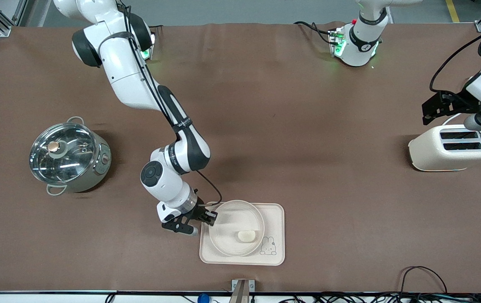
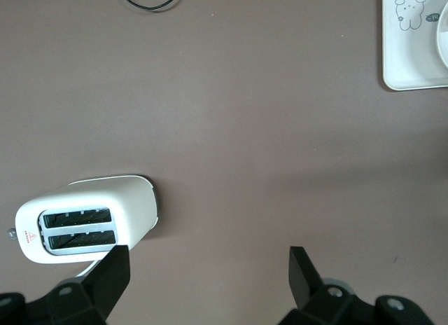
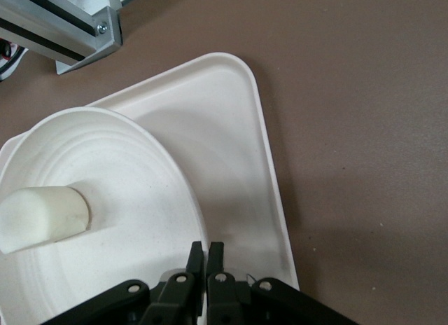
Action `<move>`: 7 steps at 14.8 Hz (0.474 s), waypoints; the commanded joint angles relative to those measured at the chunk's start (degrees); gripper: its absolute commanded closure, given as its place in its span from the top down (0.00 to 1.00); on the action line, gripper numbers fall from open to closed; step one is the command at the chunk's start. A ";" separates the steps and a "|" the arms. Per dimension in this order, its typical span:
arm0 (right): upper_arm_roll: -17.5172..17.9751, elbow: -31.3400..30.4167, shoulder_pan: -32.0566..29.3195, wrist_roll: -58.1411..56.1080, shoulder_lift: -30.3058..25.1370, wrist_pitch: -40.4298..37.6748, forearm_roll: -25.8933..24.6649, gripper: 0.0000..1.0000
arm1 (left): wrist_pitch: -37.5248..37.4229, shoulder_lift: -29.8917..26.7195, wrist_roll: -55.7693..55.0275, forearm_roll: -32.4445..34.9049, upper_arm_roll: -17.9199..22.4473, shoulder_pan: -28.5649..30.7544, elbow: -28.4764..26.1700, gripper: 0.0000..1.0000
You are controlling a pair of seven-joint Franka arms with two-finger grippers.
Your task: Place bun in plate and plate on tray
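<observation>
Right gripper (image 3: 206,258): we find its jaws nipped together on the rim of the plate (image 1: 228,219), at the plate's edge toward the right arm's end of the table. Plate: seated on the tray (image 1: 275,252), bun (image 1: 246,235) inside, toward the front camera. Left gripper (image 2: 210,269): jaws spread, waiting over the toaster (image 1: 450,147).

Bun (image 1: 246,236) in plate (image 1: 228,219); plate on tray (image 1: 275,219).

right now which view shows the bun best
The right wrist view: the bun shows close up at its left edge, lying in the plate, which the right gripper pinches at the rim. The front view shows the bun small but whole. The left wrist view misses it.
</observation>
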 commanded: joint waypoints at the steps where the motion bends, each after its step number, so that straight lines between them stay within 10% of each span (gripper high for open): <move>1: 0.58 1.38 -0.38 -0.07 0.69 0.71 -0.39 0.03 | -0.51 -0.41 0.29 -1.07 0.56 -0.71 -0.01 1.00; 7: 0.58 1.20 -0.38 -0.24 0.96 0.80 -0.39 0.43 | 0.37 -0.32 0.02 -1.07 0.47 -0.80 -0.01 1.00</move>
